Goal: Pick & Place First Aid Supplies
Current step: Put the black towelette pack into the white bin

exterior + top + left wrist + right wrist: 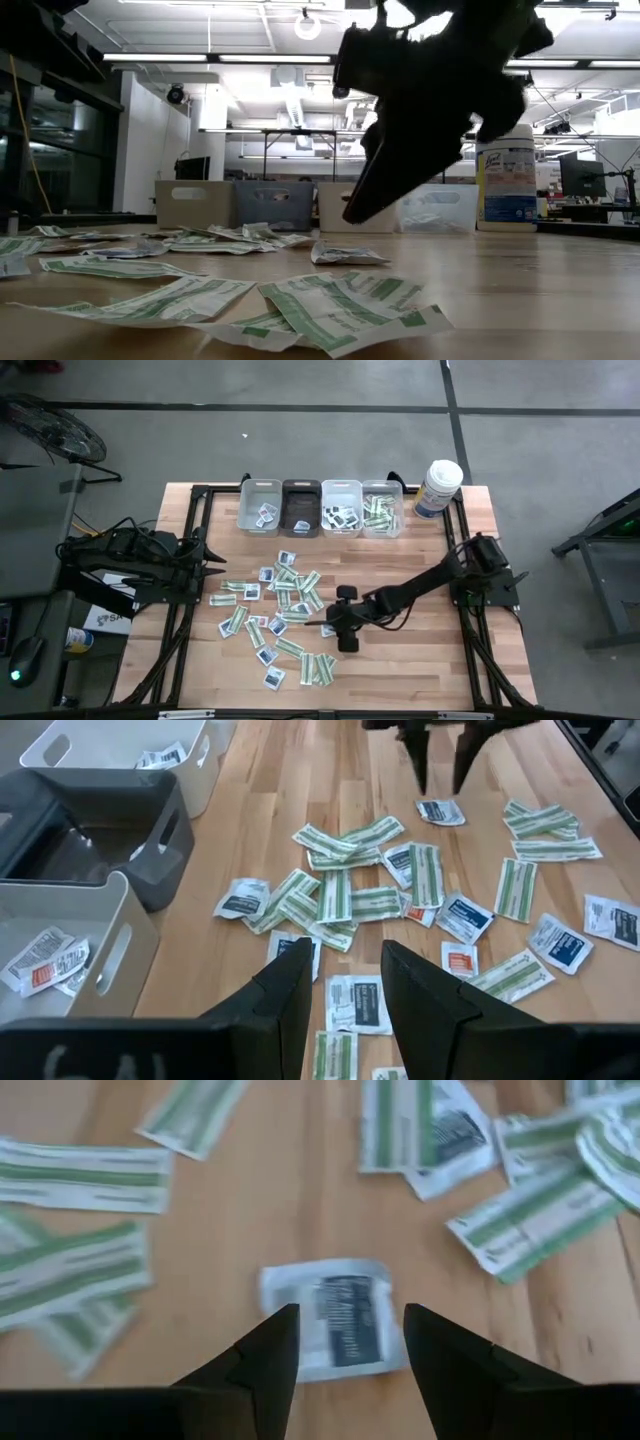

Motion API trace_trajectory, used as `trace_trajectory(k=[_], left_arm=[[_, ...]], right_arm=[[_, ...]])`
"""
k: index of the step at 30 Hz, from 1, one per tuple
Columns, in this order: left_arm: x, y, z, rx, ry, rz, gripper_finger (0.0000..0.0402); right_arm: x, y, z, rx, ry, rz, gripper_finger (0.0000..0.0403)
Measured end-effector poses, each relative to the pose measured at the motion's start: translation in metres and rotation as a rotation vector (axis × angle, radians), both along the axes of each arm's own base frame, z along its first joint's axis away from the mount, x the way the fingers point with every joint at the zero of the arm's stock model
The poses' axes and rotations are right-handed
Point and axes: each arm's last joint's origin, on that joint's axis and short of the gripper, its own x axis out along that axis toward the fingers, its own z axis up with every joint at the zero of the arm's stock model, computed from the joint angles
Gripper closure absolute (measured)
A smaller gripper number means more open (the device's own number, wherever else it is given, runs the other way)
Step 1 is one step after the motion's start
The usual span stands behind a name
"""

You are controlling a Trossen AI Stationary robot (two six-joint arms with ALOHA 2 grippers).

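1. Right gripper hangs low over the table with its jaws spread, nothing between them, straddling a white packet with dark-blue print that lies flat on the wood just past the fingertips.
2. From above, that right gripper sits at the right edge of the scattered packets, its arm stretching back toward the table's right side.
3. From table height the same gripper points down at a slant, tips near the wood, with green strips lying flat in the foreground.
4. Around it lie green-and-white strips and squarish white packets, loose and overlapping, across the middle of the table.
5. Left gripper waits at the left edge of the table, just off the pile, well apart from the right one.
6. Its fingers stand parted with a gap between them and hold nothing; the packets lie on the wood beyond them.
7. Farther back, four bins stand in a row along the far edge, the dark one with a single packet inside, the others with several.
8. Just right of the last bin stands a white canister with a blue label.
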Motion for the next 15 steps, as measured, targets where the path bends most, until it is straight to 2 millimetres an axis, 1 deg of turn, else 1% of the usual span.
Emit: trace_trajectory(k=[6,15], left_arm=[[0.000,0.000,0.000,-0.012,-0.001,0.009,0.0283],[0.000,0.000,0.000,-0.011,-0.001,0.011,0.0283]], right_arm=[[-0.001,-0.001,-0.015,-0.026,0.063,-0.010,0.0228],[-0.002,-0.001,-0.029,-0.001,0.117,-0.111,0.0229]])
